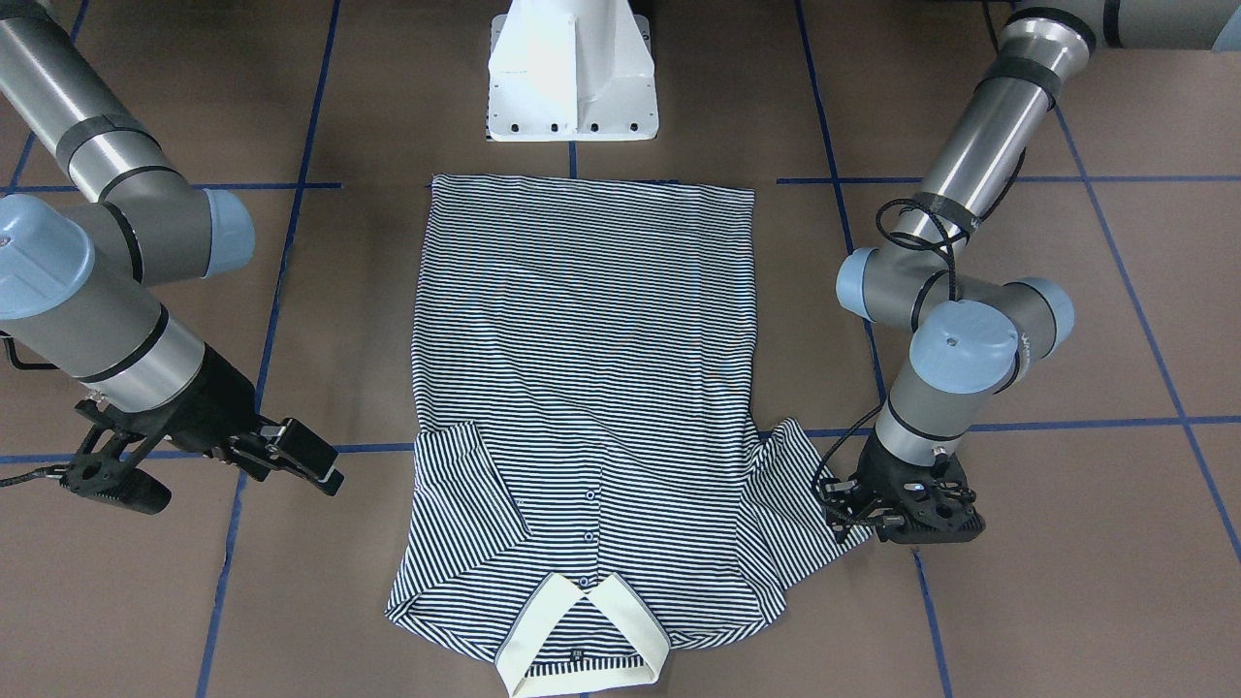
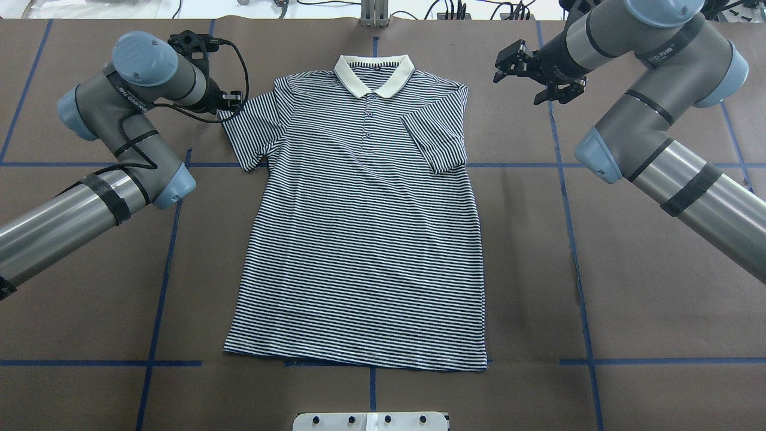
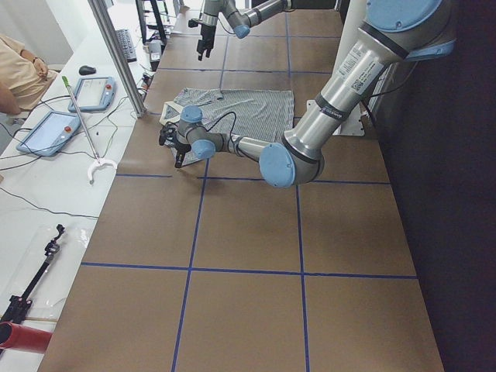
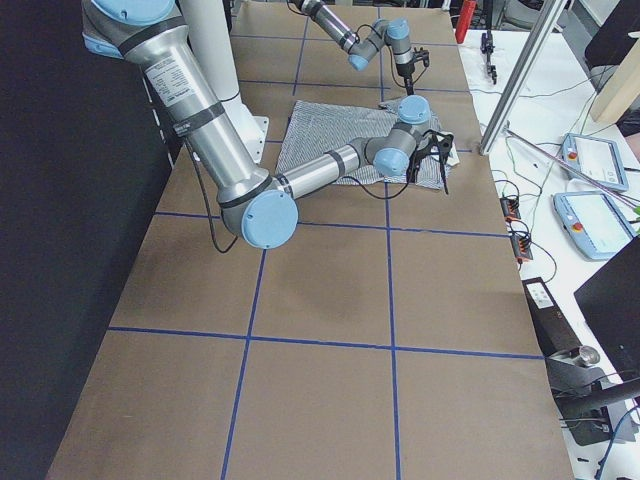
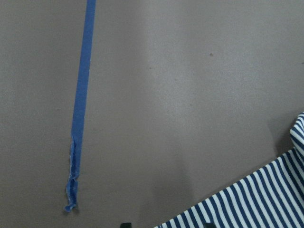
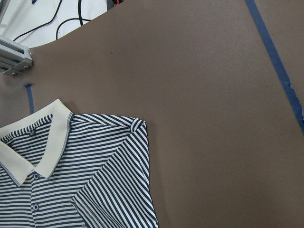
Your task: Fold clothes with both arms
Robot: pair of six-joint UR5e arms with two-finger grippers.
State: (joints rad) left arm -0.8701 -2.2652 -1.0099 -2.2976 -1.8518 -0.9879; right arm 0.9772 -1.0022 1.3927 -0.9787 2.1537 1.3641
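We see the brown table [image 2: 598, 299], marked into squares by blue tape [image 2: 161, 287], taking up most of every view. The shirt [image 2: 359, 251] lies flat and front up in the middle of it, with its hem toward the robot's white base [image 1: 572, 78] and its neck at the far side.

The left arm [image 2: 119, 114] reaches round to the shirt's left shoulder, and the right arm [image 2: 652, 120] is bent over the table beyond the shirt's right shoulder.

The left sleeve [image 2: 248, 131] is spread out to the side, while the right sleeve [image 2: 434, 140] is folded in over the chest.

The left gripper [image 2: 232, 103] is low at the outer edge of the left sleeve, right at the cloth. Its fingers are masked by its own body and cable, and its wrist view shows only bare table and a corner of striped fabric, so we cannot tell whether they pinch the sleeve.

The right gripper [image 2: 522, 81] hangs above the table, beside the shirt's right shoulder and clear of it. Its fingers are spread wide and grasp nothing.

The cream collar [image 2: 374, 78] lies flat and open at the far end, and below it we see a short row of small buttons [image 2: 369, 114].
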